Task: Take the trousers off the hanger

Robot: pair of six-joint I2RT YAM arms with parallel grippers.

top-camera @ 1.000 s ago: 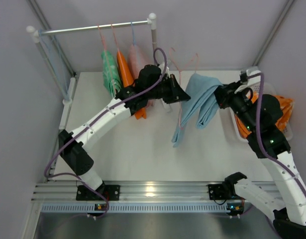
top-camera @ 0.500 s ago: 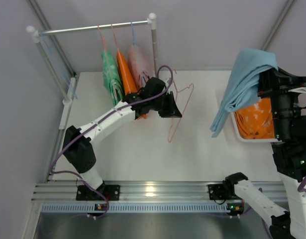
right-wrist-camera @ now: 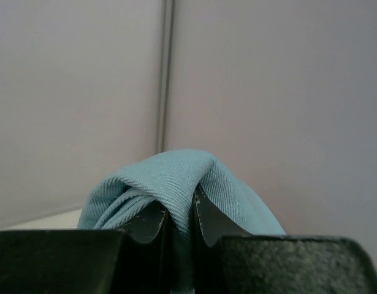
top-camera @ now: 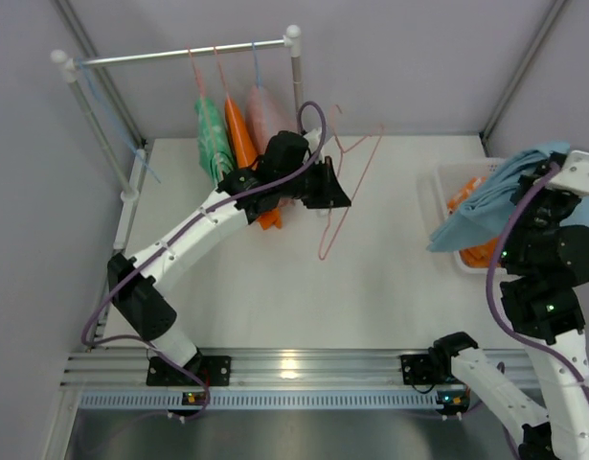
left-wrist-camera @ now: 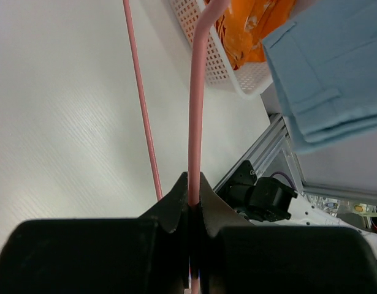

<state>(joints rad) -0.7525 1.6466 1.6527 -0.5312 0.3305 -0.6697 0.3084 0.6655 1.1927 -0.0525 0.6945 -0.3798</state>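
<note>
The white worktop (top-camera: 275, 287) lies open between the basket (top-camera: 426, 203), set at its right edge, and the left arm. The clothes rail (top-camera: 179, 53) stands well left of the basket, along the far edge. The light blue trousers (top-camera: 486, 206) hang over the basket, draping past its near-left rim, pinched in the right claw (right-wrist-camera: 181, 211). Orange trousers (left-wrist-camera: 249, 24) lie inside the basket. The pink hanger (left-wrist-camera: 197, 92), well left of the basket, is nipped tight in the left claw (left-wrist-camera: 193, 197).
</note>
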